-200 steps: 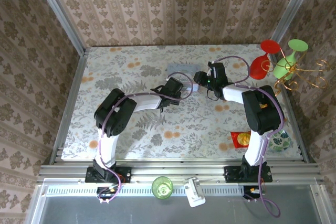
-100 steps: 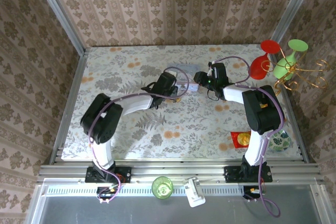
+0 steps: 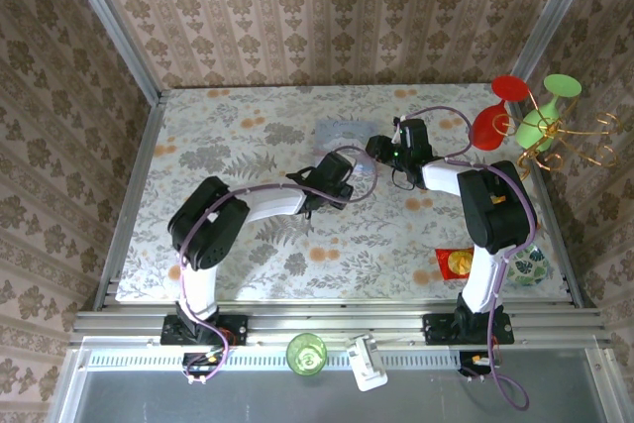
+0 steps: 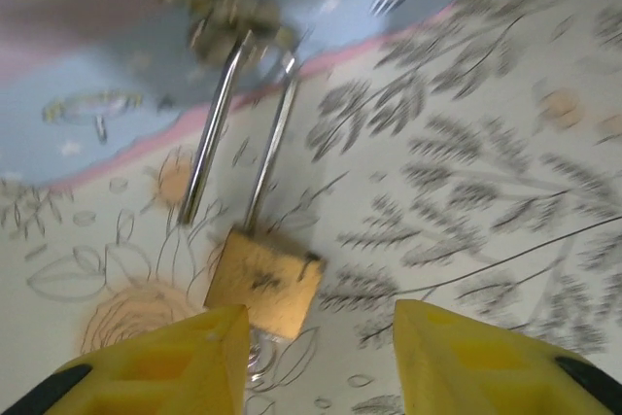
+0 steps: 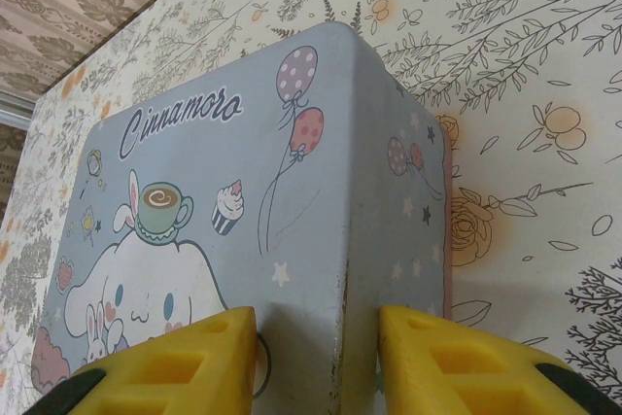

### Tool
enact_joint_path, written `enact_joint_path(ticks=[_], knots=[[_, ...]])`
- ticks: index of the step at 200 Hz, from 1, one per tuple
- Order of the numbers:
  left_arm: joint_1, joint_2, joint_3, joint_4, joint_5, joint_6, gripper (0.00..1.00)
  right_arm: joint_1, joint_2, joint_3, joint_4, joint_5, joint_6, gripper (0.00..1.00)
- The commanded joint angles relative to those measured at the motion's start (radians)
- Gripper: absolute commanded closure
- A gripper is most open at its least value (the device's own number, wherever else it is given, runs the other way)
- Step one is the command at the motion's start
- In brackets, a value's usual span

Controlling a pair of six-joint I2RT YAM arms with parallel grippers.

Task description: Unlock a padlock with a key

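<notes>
Brass padlock hangs just beyond the parted fingers of the left gripper, shackle through the latch of the pale blue tin, whose edge the right gripper clamps.

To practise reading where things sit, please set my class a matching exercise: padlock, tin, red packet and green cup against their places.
Things: 1 padlock; 2 tin; 3 red packet; 4 green cup.
Places: A between the right gripper's fingers; B off the table, between the arms' bases; C hanging from a latch, before the open left gripper; D on the table's right side, near edge.
Pairs: 1-C; 2-A; 3-D; 4-B.
</notes>
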Motion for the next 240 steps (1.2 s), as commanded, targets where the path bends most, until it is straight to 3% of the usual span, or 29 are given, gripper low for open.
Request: enact_joint_path(ticks=[1, 36, 59, 108, 142, 167, 193, 208, 240], knots=[[0.018, 0.005, 0.024, -0.063, -0.062, -0.077, 0.54, 0.001, 0.032, -0.038, -0.08, -0.022, -0.011, 0.63], [0.026, 0.023, 0.038, -0.052, -0.061, -0.168, 0.51, -0.001, 0.03, -0.044, -0.074, -0.024, -0.011, 0.63], [0.012, 0.046, 0.071, -0.084, -0.035, -0.231, 0.55, -0.001, 0.033, -0.047, -0.066, -0.023, -0.007, 0.63], [-0.012, 0.141, 0.142, -0.155, -0.162, -0.355, 0.51, -0.001, 0.037, -0.05, -0.052, -0.036, 0.0, 0.63], [-0.037, 0.204, 0.239, -0.283, -0.313, -0.404, 0.51, -0.002, 0.025, -0.072, -0.04, -0.034, -0.001, 0.63], [-0.036, 0.228, 0.237, -0.29, -0.322, -0.475, 0.51, -0.004, 0.023, -0.082, -0.037, -0.036, -0.006, 0.63], [-0.044, 0.223, 0.197, -0.272, -0.312, -0.531, 0.58, -0.005, 0.023, -0.089, -0.025, -0.04, -0.001, 0.63], [-0.054, 0.221, 0.176, -0.252, -0.324, -0.52, 0.72, -0.006, 0.028, -0.089, -0.016, -0.047, 0.005, 0.63], [-0.038, 0.217, 0.161, -0.248, -0.329, -0.508, 0.72, -0.006, 0.029, -0.08, -0.027, -0.046, -0.003, 0.63]])
